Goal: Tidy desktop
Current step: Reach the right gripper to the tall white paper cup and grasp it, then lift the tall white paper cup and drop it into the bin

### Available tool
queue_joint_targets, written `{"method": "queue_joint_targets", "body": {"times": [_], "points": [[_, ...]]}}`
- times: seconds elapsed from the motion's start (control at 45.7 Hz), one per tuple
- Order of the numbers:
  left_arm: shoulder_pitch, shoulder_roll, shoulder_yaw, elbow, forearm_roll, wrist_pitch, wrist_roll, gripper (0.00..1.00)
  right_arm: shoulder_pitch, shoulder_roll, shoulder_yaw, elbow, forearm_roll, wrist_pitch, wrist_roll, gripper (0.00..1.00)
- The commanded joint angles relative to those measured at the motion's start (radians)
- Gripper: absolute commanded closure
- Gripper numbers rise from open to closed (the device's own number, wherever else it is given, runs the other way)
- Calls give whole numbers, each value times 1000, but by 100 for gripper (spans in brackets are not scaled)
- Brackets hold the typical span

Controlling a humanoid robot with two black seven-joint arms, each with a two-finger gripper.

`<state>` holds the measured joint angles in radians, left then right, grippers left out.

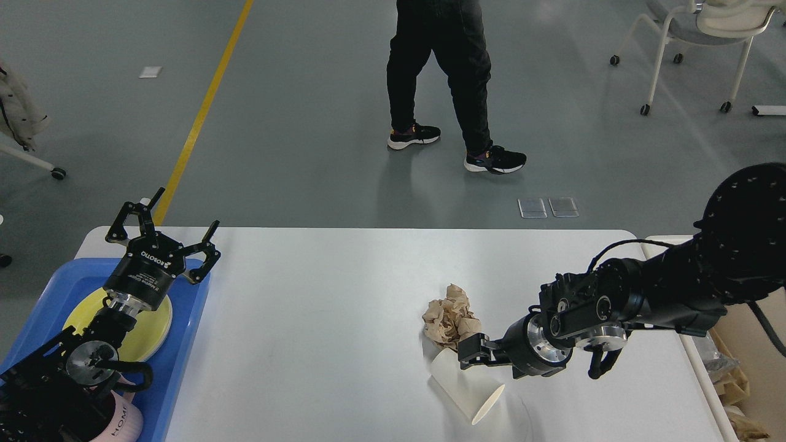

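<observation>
The white desktop [344, 294] fills the lower middle of the view. A crumpled brown paper ball [450, 316] lies on it right of centre. A white paper cup [463, 390] lies on its side just in front of the ball, with its open mouth facing front right. My right gripper [470, 352] reaches in from the right and is at the ball and the cup's closed end, though I cannot tell whether it touches them or is only close to them. Its dark fingers are seen end-on, so I cannot tell their state. My left gripper [184, 212] is open and empty above the blue tray.
The blue tray [184, 344] on the desk's left edge holds a yellow plate [153, 325] and a pink cup [126, 423]. A cream bin [697, 359] with brown paper stands off the right edge. A person [445, 80] walks beyond the table, and a wheeled chair [694, 37] stands far right.
</observation>
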<state>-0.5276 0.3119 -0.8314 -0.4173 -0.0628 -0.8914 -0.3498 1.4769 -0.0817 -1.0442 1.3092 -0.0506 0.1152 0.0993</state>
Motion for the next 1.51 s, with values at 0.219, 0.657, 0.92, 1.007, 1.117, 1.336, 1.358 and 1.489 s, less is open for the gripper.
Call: {"method": "queue_joint_targets", "body": {"times": [0.219, 0.657, 0.92, 1.007, 1.117, 1.336, 1.358, 1.489], "points": [[0, 0, 0, 0, 0, 0, 0, 0, -72, 10, 12, 1, -44, -127, 13, 0], [0, 1, 0, 0, 0, 0, 0, 0, -121, 22, 24, 4, -86, -193, 27, 5], [0, 0, 0, 0, 0, 0, 0, 0, -129, 25, 24, 7, -110, -206, 59, 90], [0, 0, 0, 0, 0, 0, 0, 0, -126, 22, 26, 10, -112, -212, 57, 100], [0, 1, 0, 0, 0, 0, 0, 0, -119, 13, 26, 16, -110, -209, 56, 100], [0, 0, 0, 0, 0, 0, 0, 0, -98, -23, 32, 48, -106, -200, 54, 100], [0, 0, -2, 0, 0, 0, 0, 0, -93, -29, 32, 51, -106, -196, 54, 100], [0, 0, -2, 0, 0, 0, 0, 0, -49, -78, 32, 87, -104, -166, 53, 100]]}}
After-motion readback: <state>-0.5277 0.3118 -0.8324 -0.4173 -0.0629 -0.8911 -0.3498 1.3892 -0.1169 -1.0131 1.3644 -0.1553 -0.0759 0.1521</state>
